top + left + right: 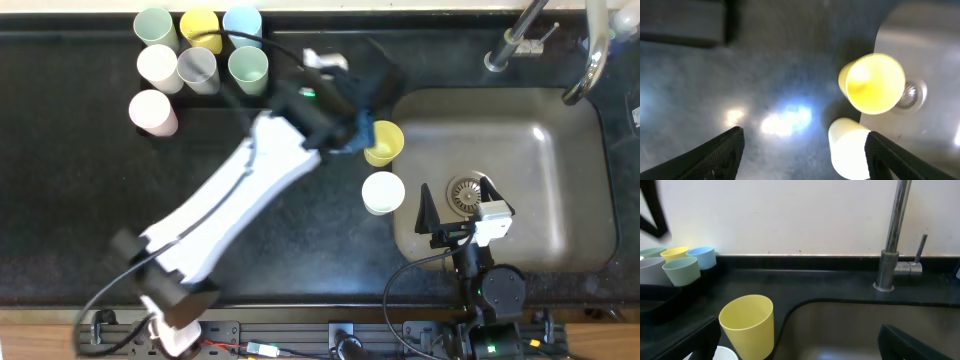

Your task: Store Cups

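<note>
A yellow cup (384,142) stands upright on the black counter at the sink's left rim, with a white cup (382,192) just in front of it. My left gripper (365,105) hovers open above the counter beside them. In the left wrist view the yellow cup (875,82) and white cup (850,150) lie toward one finger (900,155), neither between the jaws of the left gripper (805,160). My right gripper (460,205) is open over the sink, facing the back wall. Several stored cups (198,55) cluster at the back left.
The steel sink (560,200) takes up the right side, with a drain (467,192) and a faucet (895,240) behind it. The left arm (230,200) crosses the middle of the counter. The clustered cups (682,269) stand against the back wall.
</note>
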You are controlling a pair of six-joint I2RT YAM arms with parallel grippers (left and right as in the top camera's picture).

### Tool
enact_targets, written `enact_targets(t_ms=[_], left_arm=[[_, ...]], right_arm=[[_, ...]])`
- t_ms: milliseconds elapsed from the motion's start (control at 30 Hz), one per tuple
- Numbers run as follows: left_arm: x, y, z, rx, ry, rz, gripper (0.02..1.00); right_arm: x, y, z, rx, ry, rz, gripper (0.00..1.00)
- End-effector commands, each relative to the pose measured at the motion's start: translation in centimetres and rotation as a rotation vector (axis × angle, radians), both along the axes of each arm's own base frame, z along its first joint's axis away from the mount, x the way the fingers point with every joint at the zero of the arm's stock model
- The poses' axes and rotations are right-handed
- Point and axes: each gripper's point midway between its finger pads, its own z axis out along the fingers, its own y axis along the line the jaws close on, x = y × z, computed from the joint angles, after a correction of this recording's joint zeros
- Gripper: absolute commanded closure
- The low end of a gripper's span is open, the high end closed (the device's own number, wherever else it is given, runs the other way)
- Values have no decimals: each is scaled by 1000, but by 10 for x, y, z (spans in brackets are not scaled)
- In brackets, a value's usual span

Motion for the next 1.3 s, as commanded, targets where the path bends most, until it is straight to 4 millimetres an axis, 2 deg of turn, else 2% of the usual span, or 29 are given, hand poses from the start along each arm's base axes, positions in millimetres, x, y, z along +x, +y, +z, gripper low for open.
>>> enact_targets(t_ms=[33,200,467,567,667,733,800,867,900,1000,1067,1100,1200,1300], left_arm=[[-4,-20,-24,-8,67,13,222],[5,-31,-55,23,93,2,231],[14,-61,-100,-11,148,-67,248],[22,-70,-116,-16,142,-76,279],[32,-81,-129,-32,118,-94,356],[36,-85,-133,-43,109,-95,478],[37,-87,-135,-48,105,-93,757],[38,-87,-134,-49,104,-91,956],[38,-87,-133,-51,102,-90,985],[42,-85,-118,-70,69,-43,985],[49,-76,-93,-84,4,22,985],[55,-68,-75,-93,-46,63,985],[71,-31,-12,-119,-203,207,985],[73,30,42,-122,-314,413,985]], right_arm=[[0,-2,-3,-5,-3,-6,5],[0,-2,-3,-6,-3,-7,3],[0,-2,-3,-5,-3,-7,3],[0,-2,-3,-6,-3,-6,3],[0,-2,-3,-5,-3,-7,3],[0,-2,-3,-6,-3,-6,5],[0,-2,-3,-6,-3,-7,3],[0,-2,-3,-6,-3,-6,3],[0,-2,-3,-6,-3,-6,3],[0,-2,-3,-6,-3,-6,3],[0,-2,-3,-6,-3,-7,5],[0,-2,-3,-6,-3,-6,3],[0,-2,-3,-6,-3,-6,3],[0,-2,-3,-6,-3,-7,3]])
